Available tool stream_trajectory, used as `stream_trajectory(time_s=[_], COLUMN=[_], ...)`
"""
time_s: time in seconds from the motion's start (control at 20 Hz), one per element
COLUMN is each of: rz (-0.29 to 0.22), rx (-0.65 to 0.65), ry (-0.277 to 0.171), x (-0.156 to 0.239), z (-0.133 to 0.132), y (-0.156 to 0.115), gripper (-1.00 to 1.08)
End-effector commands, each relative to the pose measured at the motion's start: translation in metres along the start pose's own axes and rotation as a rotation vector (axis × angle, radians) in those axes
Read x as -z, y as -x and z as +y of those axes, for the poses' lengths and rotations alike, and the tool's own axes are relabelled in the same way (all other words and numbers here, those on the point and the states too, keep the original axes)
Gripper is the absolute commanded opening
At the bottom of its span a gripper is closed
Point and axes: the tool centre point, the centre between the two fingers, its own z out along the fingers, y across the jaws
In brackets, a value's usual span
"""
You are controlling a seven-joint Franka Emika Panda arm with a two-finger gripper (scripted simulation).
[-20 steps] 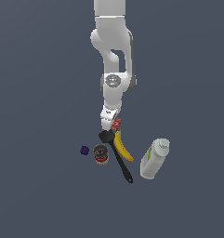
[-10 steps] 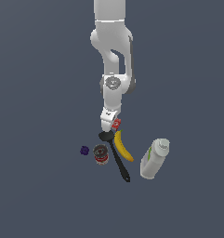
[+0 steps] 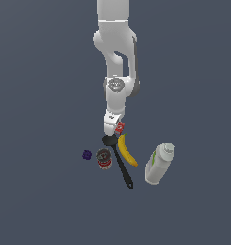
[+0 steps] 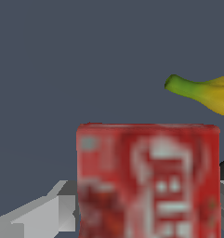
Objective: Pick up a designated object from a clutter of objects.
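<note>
Exterior view: the white Panda arm (image 3: 118,72) hangs straight down over the grey desk (image 3: 45,95), its pincer (image 3: 112,131) lowered onto the red box (image 3: 120,127), which shows only as a small red patch at the pincer's tip. Just beyond the tip lie the black spatula (image 3: 119,162) and the yellow banana (image 3: 126,151), side by side. The small round can (image 3: 103,158) stands near the pincer on the spatula's other side, with the tiny purple piece (image 3: 86,154) beyond it. The white bottle (image 3: 159,163) lies well apart, past the banana.

Wrist view: the red box (image 4: 148,179), with its white label, fills the space between the grey fingers (image 4: 39,216); the pincer is clenched on it. The banana's green stem end (image 4: 178,86) lies near, behind the box.
</note>
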Motion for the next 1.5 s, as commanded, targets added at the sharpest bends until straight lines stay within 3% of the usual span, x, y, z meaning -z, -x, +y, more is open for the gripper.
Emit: stream_trajectory(time_s=[0.0,0.6,1.45], rz=[0.000,-0.001,0.003], rx=[0.001,0.002,0.004], ry=[0.000,-0.001,-0.006], x=[0.002,0.048,0.182], z=[0.001,0.018,0.067], y=[-0.001,-0.016,-0.060], gripper=[-1.00,-1.00,-1.00])
